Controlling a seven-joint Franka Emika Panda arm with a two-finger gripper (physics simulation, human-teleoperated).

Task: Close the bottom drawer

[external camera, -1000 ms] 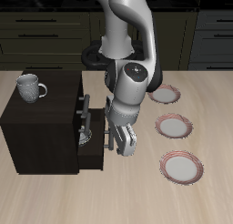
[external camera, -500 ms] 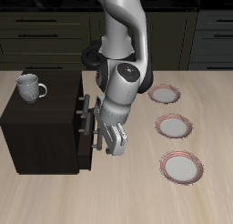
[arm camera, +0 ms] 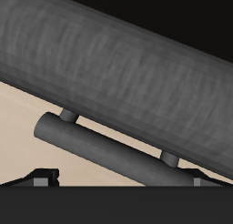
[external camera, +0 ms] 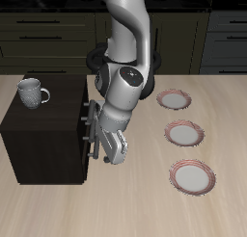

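- Exterior view: we see the gripper (external camera: pixel 109 149) pressed against the front of the dark cabinet (external camera: pixel 43 125) on the counter (external camera: pixel 145 207), at the level of the bottom drawer (external camera: pixel 94 156), which sits nearly flush with the cabinet face.
- In the wrist view a grey bar handle (arm camera: pixel 109 147) crosses close ahead on two posts, with a dark drawer front (arm camera: pixel 136 73) behind it; which drawer's it is we cannot tell.
- The fingers are apart; nothing appears clamped in them.
- We judge the drawer a stiff, light wooden box on runners: no grasp needed, a flat push on the front beside the handle should seat it. The metal bar may be slippery under a glancing contact.
- A mug (external camera: pixel 32 91) stands on the cabinet top, well apart from the arm.
- Three plates (external camera: pixel 184 134) lie on the counter beside the arm, leaving open room nearer the front edge for backing away.
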